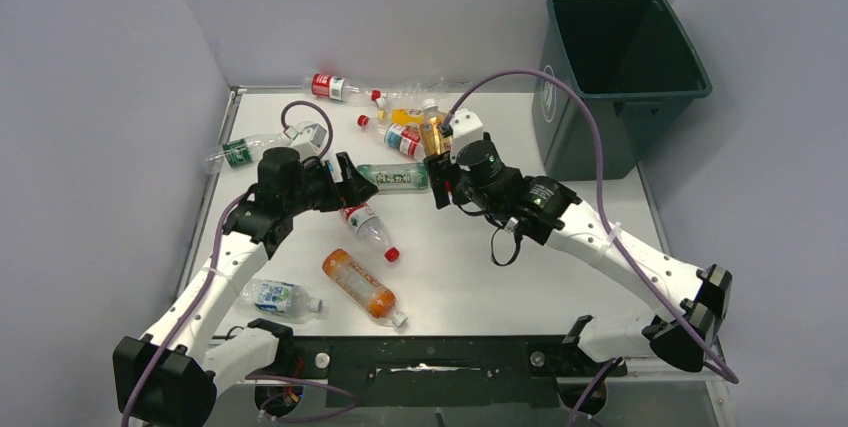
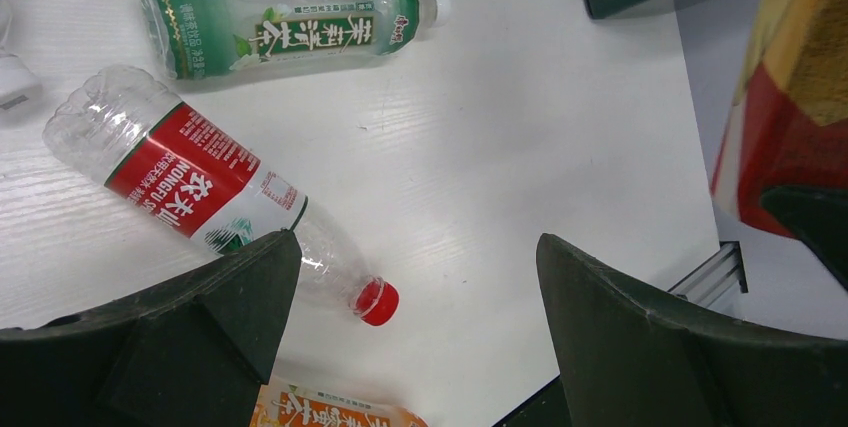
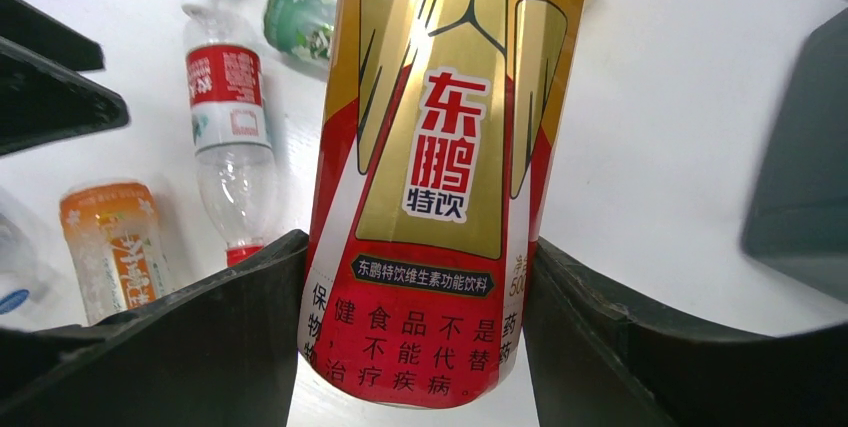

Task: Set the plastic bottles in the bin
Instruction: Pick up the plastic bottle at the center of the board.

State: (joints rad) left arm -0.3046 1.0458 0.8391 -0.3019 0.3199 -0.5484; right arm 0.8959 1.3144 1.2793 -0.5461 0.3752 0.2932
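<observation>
My right gripper (image 3: 415, 247) is shut on a gold-and-red labelled bottle (image 3: 430, 167), held upright above the table; in the top view the gripper (image 1: 441, 179) sits mid-table with that bottle (image 1: 434, 137). My left gripper (image 2: 417, 247) is open and empty, above the red cap of a clear red-labelled bottle (image 2: 190, 182) lying on the table (image 1: 368, 229). A green-labelled bottle (image 2: 280, 22) lies beyond it, between the two grippers (image 1: 395, 177). The dark green bin (image 1: 620, 77) stands at the far right, apart from both grippers.
An orange bottle (image 1: 360, 287) and a blue-labelled clear bottle (image 1: 278, 297) lie near the front left. More bottles lie at the back: red-labelled (image 1: 335, 87), yellow (image 1: 400, 115), another red-labelled (image 1: 397, 137), and a green-labelled one (image 1: 240, 152) at the left edge.
</observation>
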